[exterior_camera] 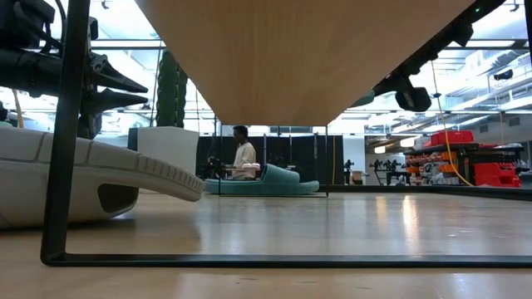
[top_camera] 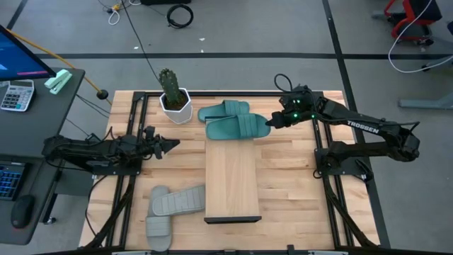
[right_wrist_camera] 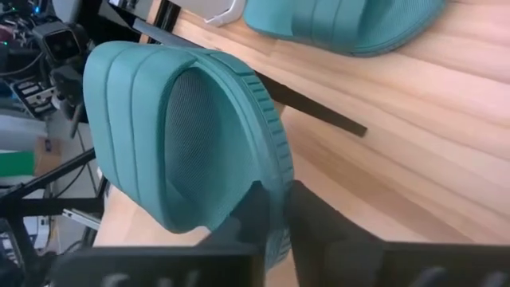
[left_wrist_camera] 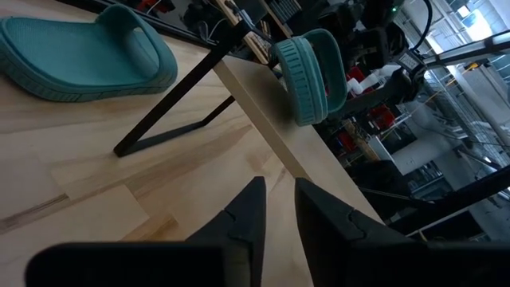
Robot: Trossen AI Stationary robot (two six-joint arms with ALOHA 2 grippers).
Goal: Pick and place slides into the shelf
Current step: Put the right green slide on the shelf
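Note:
The shelf (top_camera: 232, 180) is a long pale board on thin black legs, standing mid-table. One teal slide (top_camera: 225, 110) lies flat on the table beyond the shelf's far end. My right gripper (top_camera: 271, 122) is shut on the second teal slide (top_camera: 239, 127), which sits at the shelf's far end. Two grey slides (top_camera: 177, 201) (top_camera: 158, 228) lie on the table left of the shelf, one showing close up in the low view (exterior_camera: 83, 174). My left gripper (top_camera: 170, 144) hovers left of the shelf, open by a narrow gap (left_wrist_camera: 277, 211), holding nothing. My right gripper pinches the teal slide by the sole's ribbed rim (right_wrist_camera: 275, 187) at the end toward the table's right. The fingers come in slanting down from the right. The slide is held sole down over the shelf's far end; whether it touches the board, I cannot tell.
A cactus in a white pot (top_camera: 173, 99) stands at the far edge, left of the teal slides. The shelf's black leg frame (exterior_camera: 58, 166) rises from the table. A person (exterior_camera: 243, 158) sits far off in the room. A desk with a calculator (top_camera: 15, 94) stands left of the table.

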